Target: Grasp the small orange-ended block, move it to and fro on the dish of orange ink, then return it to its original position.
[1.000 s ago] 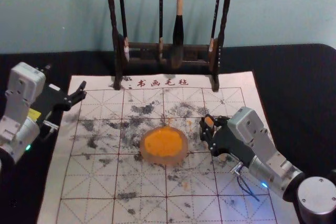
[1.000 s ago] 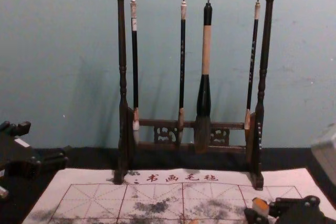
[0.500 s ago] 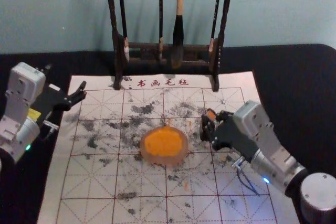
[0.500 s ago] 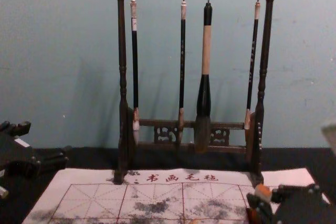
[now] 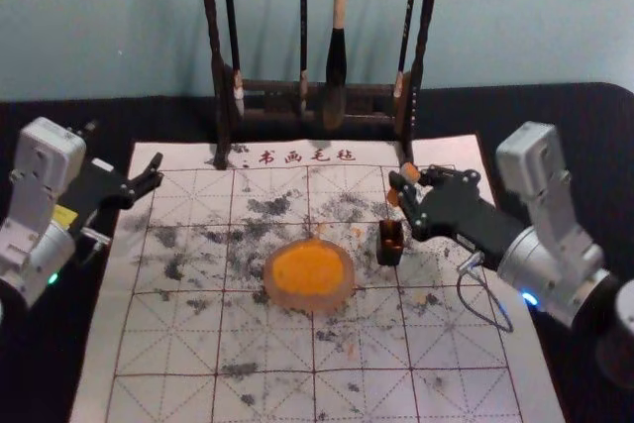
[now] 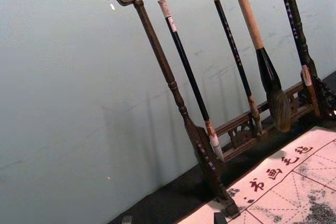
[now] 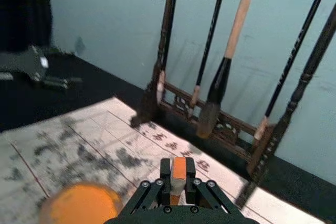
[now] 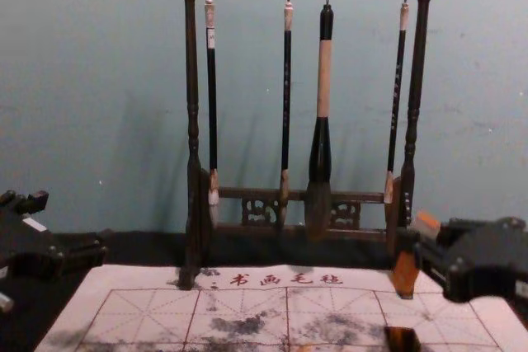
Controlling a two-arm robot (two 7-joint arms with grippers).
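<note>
I have the small pale block with orange ends (image 7: 179, 168) pinched between the two black fingers of my right gripper (image 5: 400, 189), out over the right side of the printed white calligraphy mat (image 5: 260, 339). The chest view shows it leaning, its lower orange end hanging below my fingertips, near the little dark box-shaped holder (image 5: 390, 252). I take that holder for its home, and judge the lift done, the rubbing yet to come. My left gripper (image 5: 155, 172) is parked at the mat's left edge, fingers spread.

The block should be light and stiff, so a modest, even squeeze ought to do. The pale middle and upper part are the place to hold; the lower end wants leaving free for the ink and may be slick. With so little between my fingers, a sideways drag could pivot it, so I should straighten it before lowering, then stroke softly inside the round, pale-rimmed dish of orange ink (image 5: 282, 293), which might slide if pressed hard.
</note>
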